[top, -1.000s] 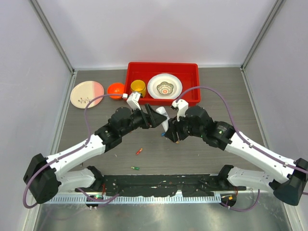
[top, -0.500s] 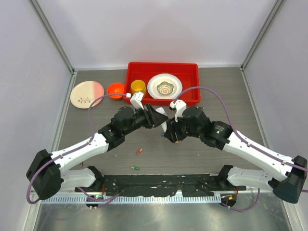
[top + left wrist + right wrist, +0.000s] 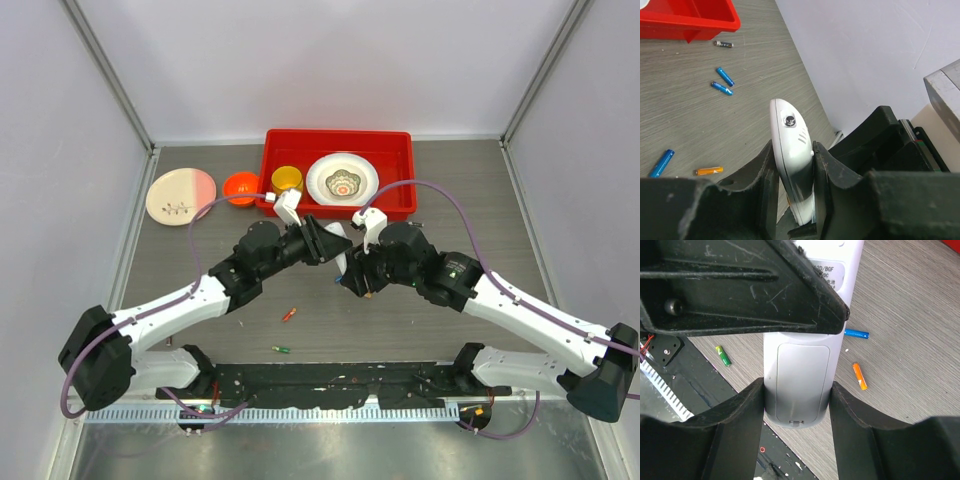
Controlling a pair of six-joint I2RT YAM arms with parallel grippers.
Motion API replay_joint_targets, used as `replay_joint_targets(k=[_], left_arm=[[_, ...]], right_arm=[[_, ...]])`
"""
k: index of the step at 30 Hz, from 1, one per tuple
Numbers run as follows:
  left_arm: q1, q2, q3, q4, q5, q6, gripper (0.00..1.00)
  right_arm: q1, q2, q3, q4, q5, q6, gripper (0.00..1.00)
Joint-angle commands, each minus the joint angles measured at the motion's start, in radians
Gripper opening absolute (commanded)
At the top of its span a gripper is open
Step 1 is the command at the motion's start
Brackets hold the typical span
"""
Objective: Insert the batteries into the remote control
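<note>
A grey wood-grain worktop [image 3: 545,250] is sitting between pale, plain walls [image 3: 330,60] framed by metal posts. Over its middle, both arms are holding the slim white rectangular remote control [image 3: 342,250], its back cover in place. The left fingers [image 3: 757,185] are pinching tight on its broad faces, and the right fingers [image 3: 742,415] are clamping across its wide lower end. Tiny cylindrical batteries [image 3: 289,314] are lying loose toward the near edge, a green battery [image 3: 281,349] among them, while blue batteries [image 3: 725,77] are lying near the red plastic tray [image 3: 338,133] at the back edge. A pink-and-cream plate [image 3: 180,195] and an orange bowl [image 3: 240,187] are standing toward the back left corner.
</note>
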Motion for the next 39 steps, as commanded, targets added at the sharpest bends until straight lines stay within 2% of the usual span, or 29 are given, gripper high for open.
replay_joint_targets(k=[1,2,3,4,5,6,7,10,14,18,20,22,26,33,35,39], left_arm=[[-0.005,-0.010,-0.021,0.092,0.023,0.000,0.19],[-0.006,-0.011,-0.028,0.096,0.029,0.000,0.14],[-0.006,-0.013,-0.032,0.102,0.030,0.000,0.00],[-0.006,-0.016,-0.035,0.102,0.029,0.000,0.00],[-0.006,-0.017,-0.047,0.115,0.024,-0.002,0.00],[-0.006,-0.025,-0.056,0.126,0.021,-0.005,0.00],[-0.005,-0.032,-0.064,0.134,0.012,-0.006,0.00],[-0.006,-0.058,-0.111,0.177,-0.029,-0.011,0.00],[-0.005,-0.106,-0.147,0.215,-0.101,-0.002,0.00],[-0.003,-0.152,-0.182,0.250,-0.163,0.007,0.00],[-0.005,-0.178,-0.234,0.334,-0.196,0.001,0.00],[-0.005,-0.190,-0.289,0.393,-0.224,-0.008,0.00],[-0.005,-0.213,-0.360,0.514,-0.243,-0.008,0.00],[-0.005,-0.275,-0.415,0.525,-0.298,0.023,0.00],[-0.006,-0.281,-0.427,0.527,-0.324,0.027,0.00],[-0.008,-0.287,-0.458,0.539,-0.341,0.041,0.02]], right_arm=[[0.007,-0.015,0.036,0.020,0.013,-0.019,0.01],[0.007,-0.015,0.039,0.020,0.045,-0.019,0.01],[0.007,-0.015,0.040,0.017,0.048,-0.021,0.01],[0.007,-0.016,0.042,0.017,0.053,-0.018,0.02],[0.007,-0.016,0.046,0.013,0.059,-0.016,0.10],[0.007,-0.021,0.048,0.011,0.059,-0.015,0.24],[0.007,-0.023,0.048,0.011,0.061,-0.012,0.47],[0.007,-0.041,0.045,0.016,0.055,0.015,0.67],[0.007,-0.087,0.034,0.040,0.030,0.067,0.87],[0.007,-0.139,-0.004,0.086,0.005,0.146,0.88],[0.007,-0.185,-0.056,0.149,0.013,0.201,0.89],[0.007,-0.217,-0.102,0.203,0.105,0.315,0.89],[0.007,-0.305,-0.257,0.393,0.153,0.464,0.86],[0.005,-0.329,-0.363,0.522,0.105,0.642,0.77],[0.005,-0.331,-0.420,0.633,0.091,0.705,0.72],[0.005,-0.316,-0.475,0.720,0.088,0.757,0.67]])
